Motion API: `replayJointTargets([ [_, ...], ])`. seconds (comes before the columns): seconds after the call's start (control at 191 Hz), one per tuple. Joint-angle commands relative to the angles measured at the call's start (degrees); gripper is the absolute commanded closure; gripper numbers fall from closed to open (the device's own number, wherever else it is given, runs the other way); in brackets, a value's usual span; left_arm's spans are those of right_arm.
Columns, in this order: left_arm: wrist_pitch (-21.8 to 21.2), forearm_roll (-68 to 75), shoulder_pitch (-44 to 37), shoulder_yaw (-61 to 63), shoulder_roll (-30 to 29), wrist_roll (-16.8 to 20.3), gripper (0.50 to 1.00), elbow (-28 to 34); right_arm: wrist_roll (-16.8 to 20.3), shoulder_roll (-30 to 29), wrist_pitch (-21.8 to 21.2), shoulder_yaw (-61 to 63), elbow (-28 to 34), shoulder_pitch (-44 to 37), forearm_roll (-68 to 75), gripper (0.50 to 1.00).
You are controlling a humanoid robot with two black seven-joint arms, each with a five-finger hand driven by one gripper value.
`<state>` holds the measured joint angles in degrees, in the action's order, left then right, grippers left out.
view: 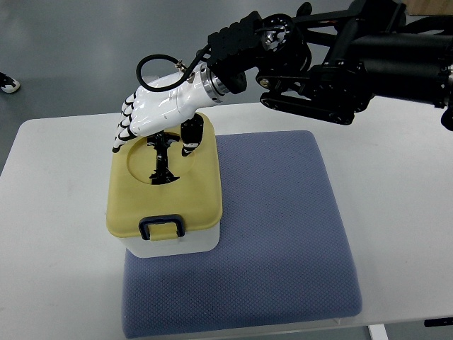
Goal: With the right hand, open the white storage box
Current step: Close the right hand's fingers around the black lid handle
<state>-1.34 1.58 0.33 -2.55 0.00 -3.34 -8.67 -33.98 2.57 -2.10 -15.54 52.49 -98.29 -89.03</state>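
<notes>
A white storage box (172,244) with a pale yellow lid (198,191) stands on the left part of a blue-grey mat (276,234). The lid lies flat on the box, and a dark blue latch (162,227) sits at its near edge. My right hand (152,117), white with black joints, reaches in from the right over the lid's far edge. Its fingers point down and left over the round recess in the lid, the thumb (190,138) by the far right corner. The fingers look relaxed and hold nothing.
The mat lies on a white table (396,177). My black right arm (340,57) crosses the upper right of the picture. A shoe (8,83) shows on the grey floor at far left.
</notes>
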Motion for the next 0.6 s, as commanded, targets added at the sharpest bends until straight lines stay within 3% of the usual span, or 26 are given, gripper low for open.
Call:
replayJointTargets([
  [0.0,0.0,0.0,0.0,0.0,0.0,0.0,0.5,0.1,0.0,0.0,0.8,0.0,-0.1,0.2,0.0,0.638],
  [0.058,-0.1,0.0,-0.1,0.0,0.0,0.0,0.5,0.0,0.0,0.0,1.3,0.0,-0.1,0.4,0.0,0.675],
  [0.597,0.0,0.0,0.0,0.0,0.0,0.0,0.5,0.0,-0.1,-1.2,2.8,-0.4,-0.1,1.7,-0.4,0.854],
])
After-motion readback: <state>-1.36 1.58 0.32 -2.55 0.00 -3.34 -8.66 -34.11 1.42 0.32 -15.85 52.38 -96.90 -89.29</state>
